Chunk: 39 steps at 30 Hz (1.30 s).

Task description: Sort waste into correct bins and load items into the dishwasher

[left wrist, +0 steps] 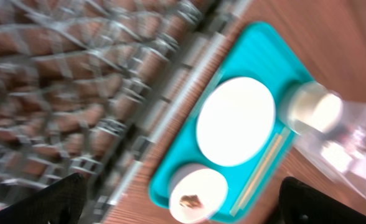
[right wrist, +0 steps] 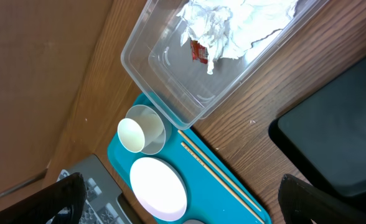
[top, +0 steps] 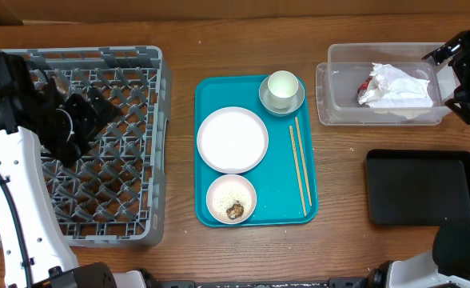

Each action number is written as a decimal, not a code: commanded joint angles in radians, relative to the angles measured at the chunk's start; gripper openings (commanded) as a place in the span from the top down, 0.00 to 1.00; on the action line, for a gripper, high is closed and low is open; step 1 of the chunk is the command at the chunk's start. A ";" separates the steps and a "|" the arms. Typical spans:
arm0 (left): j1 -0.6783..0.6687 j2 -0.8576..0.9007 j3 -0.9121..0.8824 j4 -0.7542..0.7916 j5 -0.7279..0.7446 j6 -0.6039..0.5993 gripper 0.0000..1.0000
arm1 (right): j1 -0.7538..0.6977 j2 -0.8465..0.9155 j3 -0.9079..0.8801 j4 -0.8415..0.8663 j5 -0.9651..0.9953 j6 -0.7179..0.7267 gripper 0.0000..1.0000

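The teal tray (top: 279, 184) carries a pale round plate (top: 233, 140), a small bowl (top: 232, 192) with a brown food scrap (top: 235, 210), a white cup (top: 282, 86) on a grey-green saucer (top: 281, 105), and two chopsticks (top: 300, 164). A crumpled napkin (top: 403, 84) and red wrapper (top: 368, 86) lie in the clear tub (top: 331, 84). The black tray (top: 423, 188) is bare. My left gripper (top: 79, 120) hangs open over the grey dish rack (top: 159, 144), holding nothing. My right gripper (top: 459, 76) is open and empty above the tub's right end.
The rack fills the table's left side, the teal tray the middle, and the tub and black tray the right. Bare wood shows between them and along the front edge. A cardboard wall runs along the back.
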 commanded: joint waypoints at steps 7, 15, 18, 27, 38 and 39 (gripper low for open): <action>-0.391 0.001 0.022 0.056 0.308 0.288 0.00 | -0.001 -0.012 0.003 0.006 -0.009 -0.019 0.00; -0.763 0.061 0.022 0.253 0.122 0.284 0.00 | -0.001 -0.012 0.003 0.006 -0.009 -0.019 0.00; -0.840 0.083 0.022 0.295 0.113 0.285 0.00 | -0.001 -0.012 0.003 0.006 -0.009 -0.019 0.00; -0.939 0.264 0.022 0.367 -0.272 0.151 0.00 | -0.001 -0.012 0.003 0.006 -0.008 -0.019 0.00; -1.051 0.509 0.022 0.388 -0.541 0.155 0.21 | -0.001 -0.012 0.004 0.006 -0.009 -0.019 0.00; -1.062 0.525 0.022 0.389 -0.551 0.148 0.21 | -0.001 -0.012 0.004 0.006 -0.009 -0.019 0.00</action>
